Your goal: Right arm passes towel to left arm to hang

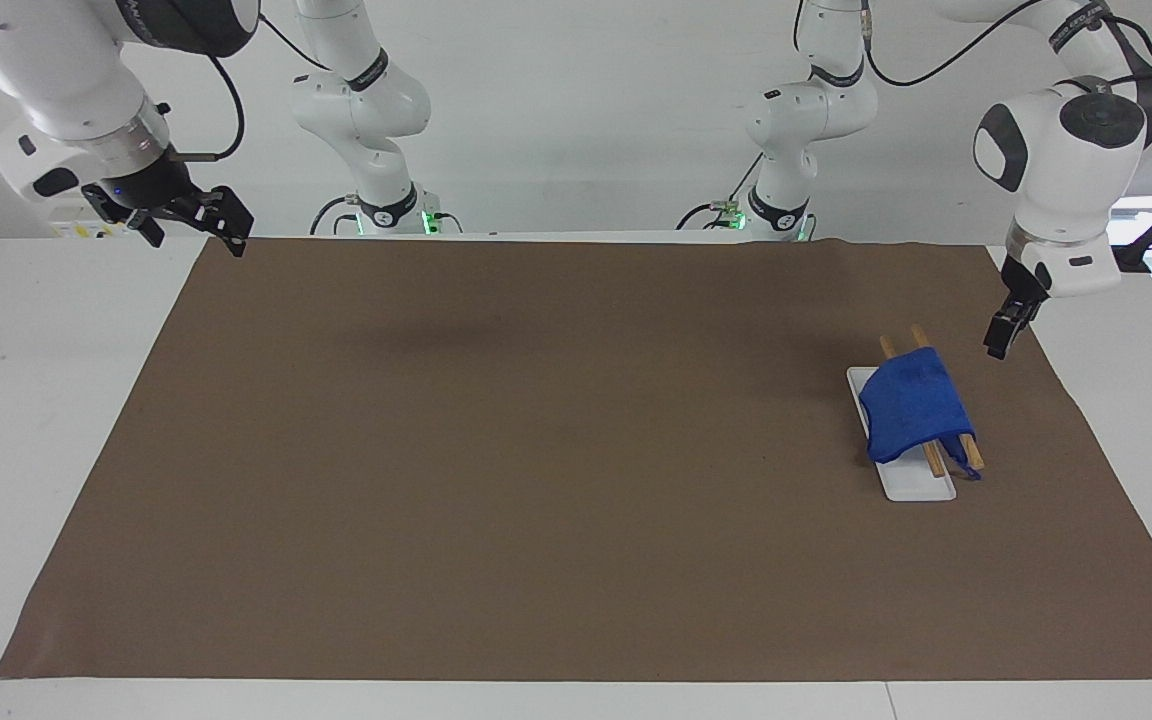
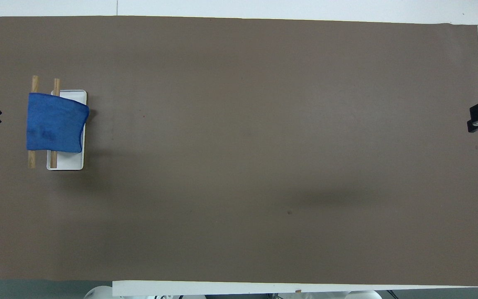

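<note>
Towel: the small bright blue soft cloth towel [image 1: 911,415] is draped over two raised wooden rails [image 1: 970,456] of a rack on a flat white rectangular base [image 1: 921,488], at the left arm's end of the brown-covered worktop [image 1: 536,450].
Drape: it lies over both rails, one edge hanging down toward the white base, a dark corner dangling by the rail end farther from the robots.
Left gripper: the left gripper [image 1: 1000,334] hangs beside the rack, over the brown cover, jaws wide, holding nothing, clear of the cloth.
Right gripper: the right gripper [image 1: 194,212] waits at the right arm's end, over the cover's side edge, jaws spread, empty.
Step in hand: judged the release and retreat after hanging.
Doing it well: lift the left gripper straight up and away so no finger snags the hanging edge; the light cloth could slide off if tugged.
</note>
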Controlling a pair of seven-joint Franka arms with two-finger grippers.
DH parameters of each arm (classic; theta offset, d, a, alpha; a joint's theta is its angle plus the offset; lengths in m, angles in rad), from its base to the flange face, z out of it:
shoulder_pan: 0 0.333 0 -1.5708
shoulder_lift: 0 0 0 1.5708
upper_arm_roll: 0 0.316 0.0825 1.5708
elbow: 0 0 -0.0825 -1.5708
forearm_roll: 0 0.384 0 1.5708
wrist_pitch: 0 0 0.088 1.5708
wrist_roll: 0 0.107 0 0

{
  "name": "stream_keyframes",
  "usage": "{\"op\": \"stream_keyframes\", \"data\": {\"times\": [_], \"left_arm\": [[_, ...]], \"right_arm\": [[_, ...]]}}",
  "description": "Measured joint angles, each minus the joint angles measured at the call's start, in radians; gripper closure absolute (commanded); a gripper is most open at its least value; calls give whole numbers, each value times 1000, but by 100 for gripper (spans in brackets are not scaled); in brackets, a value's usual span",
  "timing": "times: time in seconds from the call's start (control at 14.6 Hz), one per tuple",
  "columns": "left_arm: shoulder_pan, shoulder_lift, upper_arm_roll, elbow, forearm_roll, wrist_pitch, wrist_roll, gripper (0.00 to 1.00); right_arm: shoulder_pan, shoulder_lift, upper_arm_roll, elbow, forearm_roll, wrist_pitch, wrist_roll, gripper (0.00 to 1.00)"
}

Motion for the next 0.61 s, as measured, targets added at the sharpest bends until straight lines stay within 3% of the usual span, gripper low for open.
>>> {"op": "stream_keyframes", "data": {"times": [0.2, 0.41, 0.61], "left_arm": [[-73, -5, -7, 155, -92, -260, 103, 0], [-81, 18, -4, 330, -170, -495, 316, 0], [-78, 73, 4, 442, -203, -601, 514, 1]], "right_arm": [[-1, -3, -2, -11, 15, 0, -3, 0], [0, -6, -2, -17, 17, 0, -5, 0], [3, -9, -1, -20, 18, 0, -6, 0]]}}
